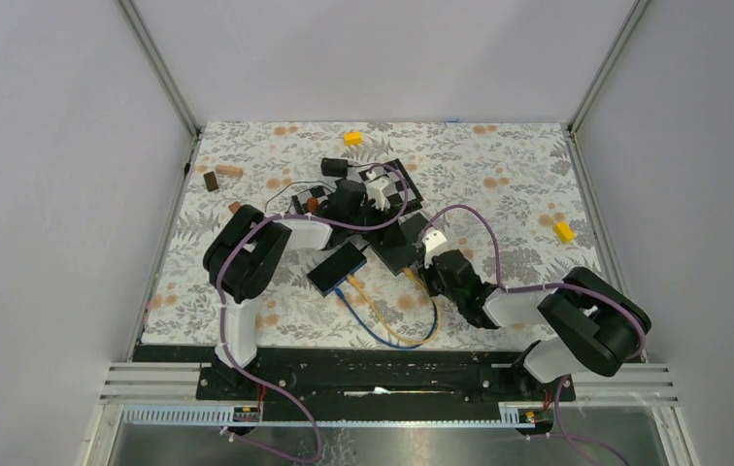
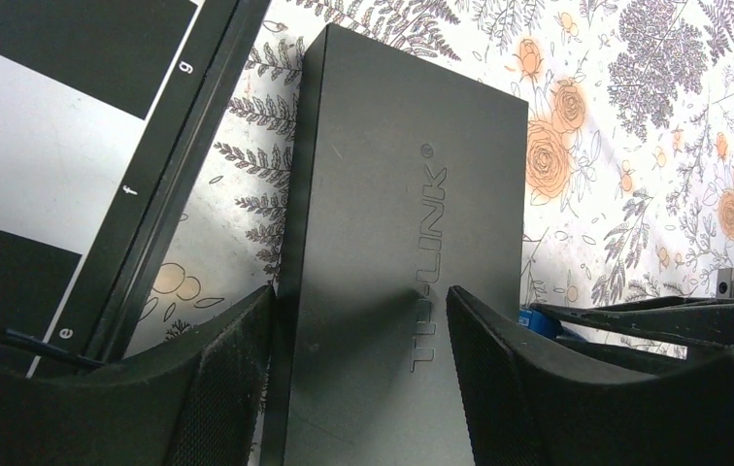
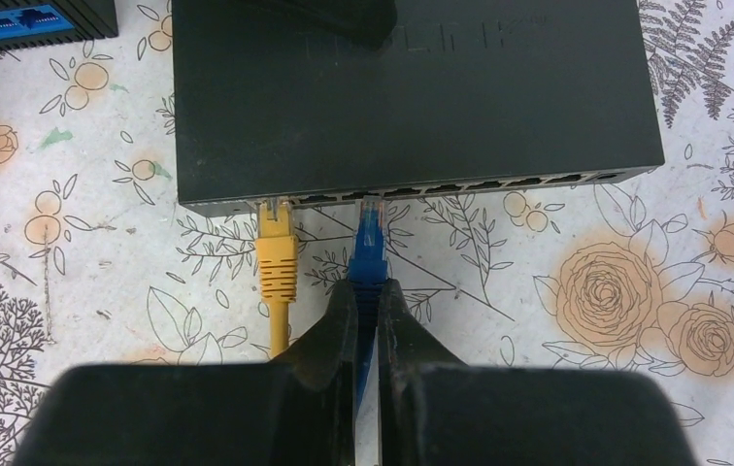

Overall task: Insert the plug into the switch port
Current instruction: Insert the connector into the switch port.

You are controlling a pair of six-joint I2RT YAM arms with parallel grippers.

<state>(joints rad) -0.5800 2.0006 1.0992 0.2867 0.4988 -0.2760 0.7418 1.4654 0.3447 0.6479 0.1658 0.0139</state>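
The blue plug (image 3: 371, 238) sits nose-first against the front face of the black switch (image 3: 412, 97), its tip at the mouth of a port in the row along that face; how deep it has gone cannot be told. The right gripper (image 3: 368, 291) is pressed together on it, pinching the blue boot and the cable just behind the plug, with the fingers (image 3: 339, 330) in line with the port and just short of the switch's front edge. Beside the blue plug, towards the left end of the same face in the right wrist view, a yellow plug (image 3: 276, 248) is seated in its own port with its cable trailing away from the switch. The other ports run on to the right of the blue plug as small dark openings. The left gripper (image 2: 358, 301) is spread wide over the switch's lid, one finger (image 2: 232, 388) at the switch's long side edge and the other over the printed lettering. Whether either finger presses on the casing cannot be told. A chessboard (image 2: 52, 116) lies just beside the switch on that long side, lettered along its dark border. A second black switch with blue ports (image 3: 23, 17) lies near the first, apart from it. Both rest on a flower-printed tablecloth (image 3: 616, 291).
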